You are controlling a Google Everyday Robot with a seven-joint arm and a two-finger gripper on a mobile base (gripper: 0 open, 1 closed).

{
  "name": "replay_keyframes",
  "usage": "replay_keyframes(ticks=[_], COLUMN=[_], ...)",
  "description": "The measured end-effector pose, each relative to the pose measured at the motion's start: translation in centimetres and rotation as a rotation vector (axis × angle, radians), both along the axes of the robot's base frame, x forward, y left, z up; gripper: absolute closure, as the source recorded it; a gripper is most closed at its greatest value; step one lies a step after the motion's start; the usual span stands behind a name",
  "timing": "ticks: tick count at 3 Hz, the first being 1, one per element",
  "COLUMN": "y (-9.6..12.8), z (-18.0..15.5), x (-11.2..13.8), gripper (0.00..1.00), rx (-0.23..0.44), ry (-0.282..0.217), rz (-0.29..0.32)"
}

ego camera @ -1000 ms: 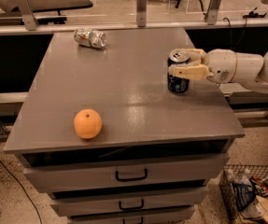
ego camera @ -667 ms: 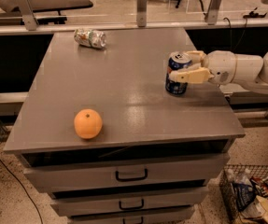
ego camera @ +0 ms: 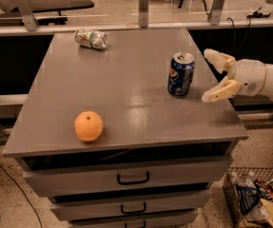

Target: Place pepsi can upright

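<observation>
The pepsi can (ego camera: 180,74), dark blue with a silver top, stands upright on the grey cabinet top (ego camera: 126,89), toward its right side. My gripper (ego camera: 213,77) is open and empty, just to the right of the can and apart from it, with its cream fingers (ego camera: 219,91) spread. The white arm reaches in from the right edge of the view.
An orange (ego camera: 88,126) sits near the front left of the cabinet top. A silver-white can with green and red marks (ego camera: 91,38) lies on its side at the back. Drawers with handles are below. A wire basket with bottles (ego camera: 257,194) stands on the floor at the right.
My gripper has let go of the pepsi can and drawn back to the right. The can now stands free on the cabinet top.
</observation>
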State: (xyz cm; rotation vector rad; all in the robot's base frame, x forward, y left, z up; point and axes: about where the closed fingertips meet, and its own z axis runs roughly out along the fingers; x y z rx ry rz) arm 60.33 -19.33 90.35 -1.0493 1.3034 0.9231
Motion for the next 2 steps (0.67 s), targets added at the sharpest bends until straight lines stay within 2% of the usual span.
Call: replay_keyframes(ticks=[1,2], y=[-4.7,-9.3], z=[3.7,8.8], x=[-1.7,-3.2], gripper=[0.00,0.00], rx=[-0.061,-0.162], ry=[-0.078,-0.125], rz=[-0.078,-0.202])
